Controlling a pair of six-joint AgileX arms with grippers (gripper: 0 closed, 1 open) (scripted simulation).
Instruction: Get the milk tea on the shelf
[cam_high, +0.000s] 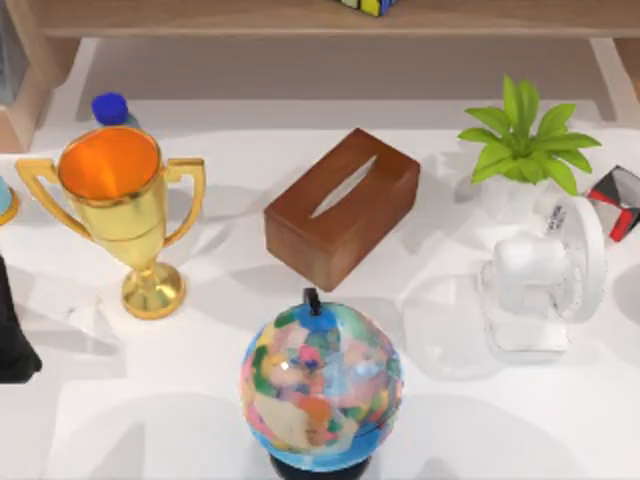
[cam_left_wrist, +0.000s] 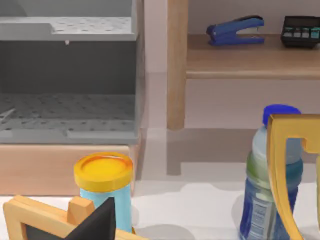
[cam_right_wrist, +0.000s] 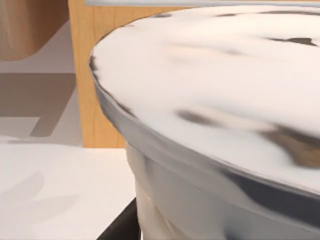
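Observation:
The milk tea (cam_right_wrist: 220, 115), a cream container flecked with dark brown, looms very close in the right wrist view, standing on the white table. A dark part of my right gripper (cam_right_wrist: 119, 229) lies against its lower side. Behind it rises a wooden upright of the shelf (cam_right_wrist: 95, 75). The shelf's long board (cam_high: 250, 18) runs along the back of the table in the top view and appears in the left wrist view as the shelf (cam_left_wrist: 250, 57). My left gripper (cam_high: 12, 345) is parked at the table's left edge.
On the table stand a gold trophy (cam_high: 125, 200), a brown tissue box (cam_high: 342, 205), a globe (cam_high: 320, 375), a potted plant (cam_high: 525, 145), a white fan (cam_high: 545, 275) and a blue-capped bottle (cam_high: 110, 108). A puzzle cube (cam_high: 365, 5) sits on the shelf.

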